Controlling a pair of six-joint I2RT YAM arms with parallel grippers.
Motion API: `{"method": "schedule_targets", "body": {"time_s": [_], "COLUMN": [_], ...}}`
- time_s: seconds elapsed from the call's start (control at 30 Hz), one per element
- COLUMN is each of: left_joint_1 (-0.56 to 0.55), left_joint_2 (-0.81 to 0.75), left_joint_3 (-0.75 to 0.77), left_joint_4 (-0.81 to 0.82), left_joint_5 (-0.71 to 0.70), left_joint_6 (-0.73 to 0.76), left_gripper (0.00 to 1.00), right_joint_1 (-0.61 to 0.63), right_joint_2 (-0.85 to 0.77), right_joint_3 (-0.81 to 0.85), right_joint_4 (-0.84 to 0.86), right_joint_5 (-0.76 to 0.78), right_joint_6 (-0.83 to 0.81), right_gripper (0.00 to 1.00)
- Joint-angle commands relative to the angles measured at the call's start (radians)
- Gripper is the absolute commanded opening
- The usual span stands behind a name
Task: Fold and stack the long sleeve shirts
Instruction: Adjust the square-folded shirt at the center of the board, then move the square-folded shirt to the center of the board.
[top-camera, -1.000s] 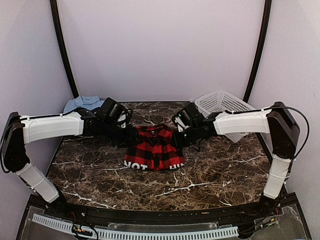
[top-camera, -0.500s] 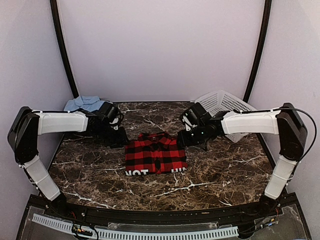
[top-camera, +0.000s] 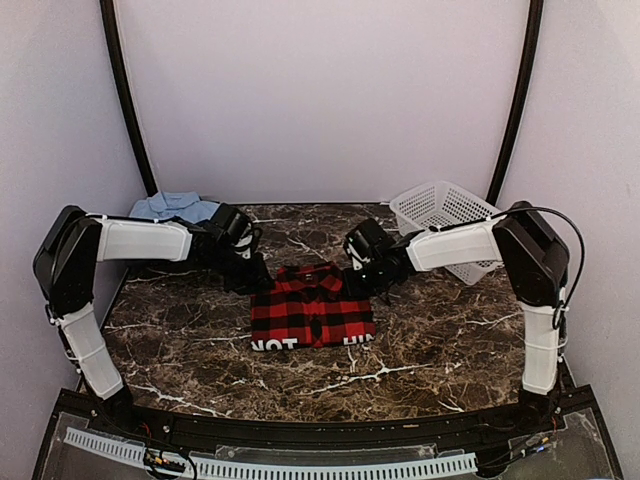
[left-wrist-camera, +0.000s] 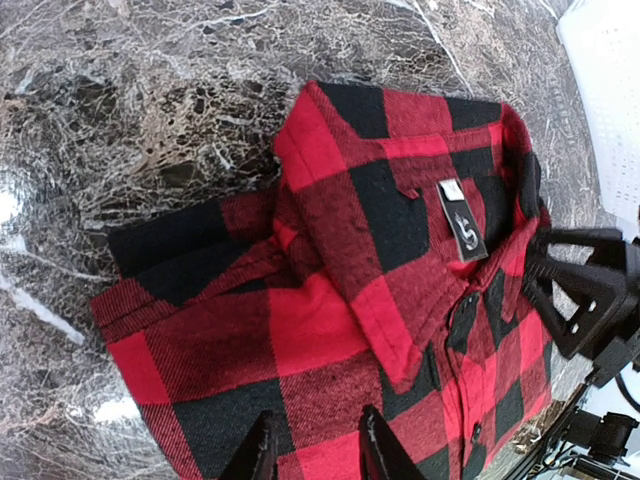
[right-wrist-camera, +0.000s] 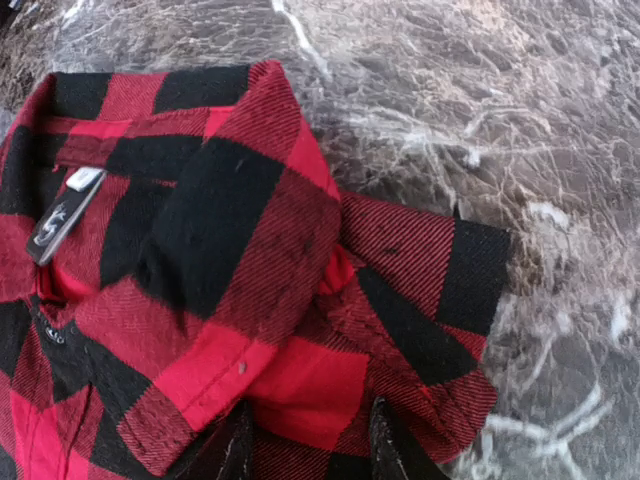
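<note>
- One folded flannel (top-camera: 312, 312) lies flat at the middle of the marble table (top-camera: 440, 330), collar toward 12 o'clock and white lettering along its 6 o'clock edge.
- Both arms reach in low from either side and meet the flannel at its far corners.
- The left gripper (top-camera: 258, 278) sits at the flannel's 10 o'clock corner, over the folded shoulder.
- Its wrist view shows the two fingers (left-wrist-camera: 262, 452) a little apart, with checked cloth lying flat in the gap between them. The jaws are parted narrowly, not pressed together.
- The right gripper (top-camera: 362, 280) sits at the flannel's 2 o'clock corner, beside the collar.
- Its fingers (right-wrist-camera: 385, 445) are also parted, somewhat wider, with the shoulder fold lying flat beneath and between them.
- Neither pair of jaws has cloth bunched or lifted in it.
- The neck label (left-wrist-camera: 462, 222) shows just inside the collar, between the two grippers.
- A light blue shirt (top-camera: 172, 206) lies folded at the table's 10 o'clock corner, behind the left arm and well apart from the flannel.
- A white basket (top-camera: 440, 205) sits tilted at 2 o'clock, behind the right arm.
</note>
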Motion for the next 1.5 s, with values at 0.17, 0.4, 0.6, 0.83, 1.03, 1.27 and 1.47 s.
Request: {"method": "schedule_targets", "body": {"time_s": [0.17,0.4,0.6,0.83,1.03,1.27,1.47], "left_joint_1": [-0.002,0.02,0.055,0.126,0.182,0.222,0.233], "left_joint_2": [-0.038,-0.116,-0.173,-0.284,-0.344,-0.317,-0.231], "left_joint_3": [0.05,0.032,0.02,-0.073,-0.182,-0.254,-0.238], "left_joint_4": [-0.059,-0.106,-0.146,-0.124,-0.056,0.038,0.106], "left_joint_5": [-0.042,-0.125,-0.265,-0.341,-0.306,-0.293,-0.348], "left_joint_6": [0.036,0.038,0.013,-0.047,-0.096,-0.124,-0.121], "left_gripper": [0.28,0.29,0.3,0.35,0.38,0.42,0.44], "right_joint_1": [-0.058,0.0,0.135,0.263,0.328,0.328,0.309], "right_joint_2": [0.01,-0.127,-0.164,-0.127,-0.07,0.003,-0.034], "right_joint_3": [0.0,0.0,0.0,0.013,0.025,0.0,-0.107], "right_joint_4": [0.011,-0.048,-0.067,-0.099,-0.15,-0.171,-0.161], "right_joint_5": [0.052,0.1,0.115,0.146,0.234,0.307,0.316], "right_joint_6": [-0.002,-0.025,0.0,0.037,0.061,0.085,0.12], "right_gripper": [0.44,0.5,0.55,0.64,0.71,0.8,0.81]}}
